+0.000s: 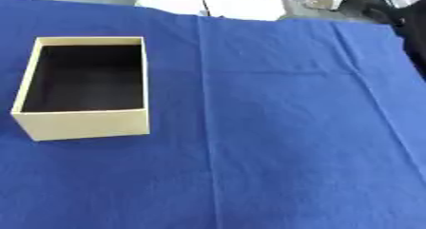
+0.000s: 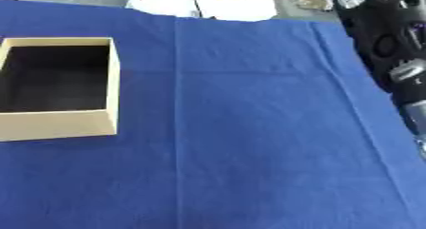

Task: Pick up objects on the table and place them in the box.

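- Only one task thing shows: an open box point(image 1: 83, 124) of pale yellowish card with a dark inside, standing upright on the blue cloth point(image 1: 283, 142)
- It is nearly square, looking slightly wider from left to right than deep, with one wide wall facing the robot and the opening pointing up
- Nothing can be made out inside the box; its floor reads as plain dark
- Right of the box, the cloth shows a straight fold crease running roughly parallel to the box's left and right sides
- Well to the right of the box, at the right edge of the right eye view, the black and silver right arm point(image 2: 398, 52) reaches down along the cloth's border
- Its hand is not seen, so I cannot tell how the fingers stand
- Beyond the box, past the cloth's far edge, lie blurred white and yellow shapes
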